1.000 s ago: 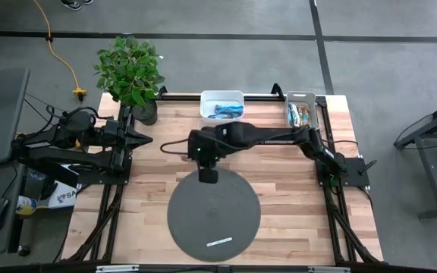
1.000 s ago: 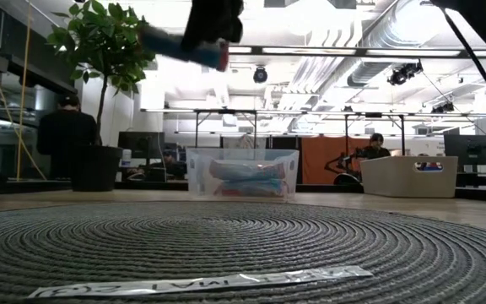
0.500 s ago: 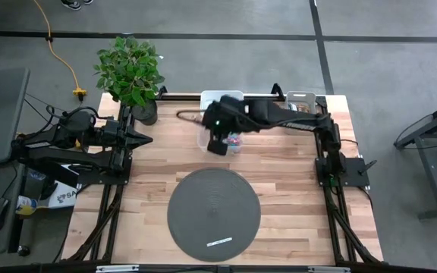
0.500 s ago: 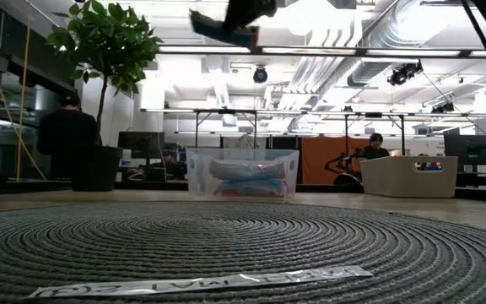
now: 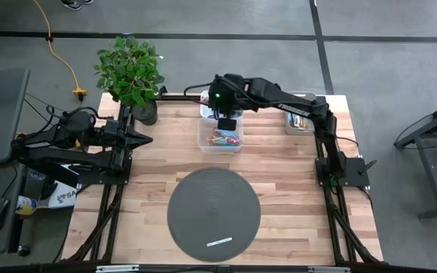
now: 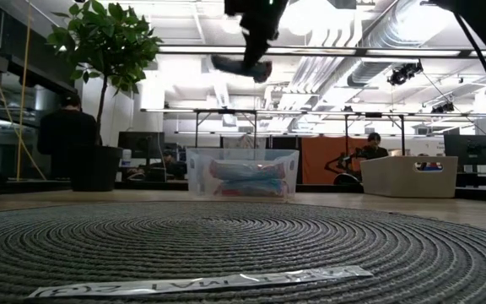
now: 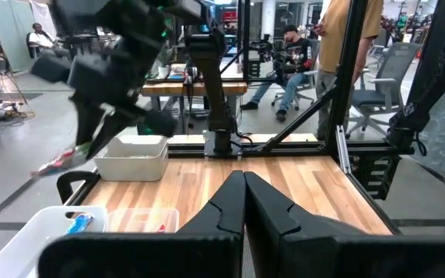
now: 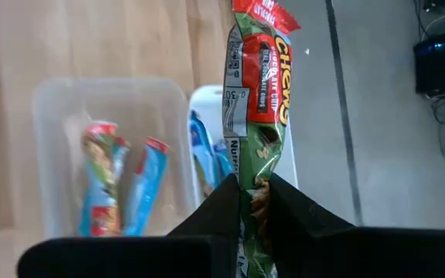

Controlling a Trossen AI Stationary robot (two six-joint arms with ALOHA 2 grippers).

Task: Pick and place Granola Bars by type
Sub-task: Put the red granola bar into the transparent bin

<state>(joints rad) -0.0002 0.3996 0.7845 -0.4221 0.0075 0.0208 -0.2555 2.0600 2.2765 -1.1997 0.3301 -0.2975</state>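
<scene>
My right gripper hangs high over the far part of the table, shut on a granola bar with a green and red wrapper. It also shows as the bar in the low view. Under it stands a clear bin with red and blue bars. Just beyond that is a white bin with blue bars. My left gripper waits shut at the table's left side, pointing level. My right gripper pinches one end of the bar between its two fingers, coming at it from above at a slant. The bar runs on along the line of the fingers. Its free end sticks out beyond them, lifted clear above the bins.
A round grey woven mat with a thin white strip lies at the table's near middle. A third bin stands at the far right under my right arm. A potted plant stands at the far left corner.
My right gripper has carried the bar from above the mat's far edge toward the table's far edge, rising a little and turning about, and now hangs over the bins. It has stayed shut on the bar, which has swung round with it.
</scene>
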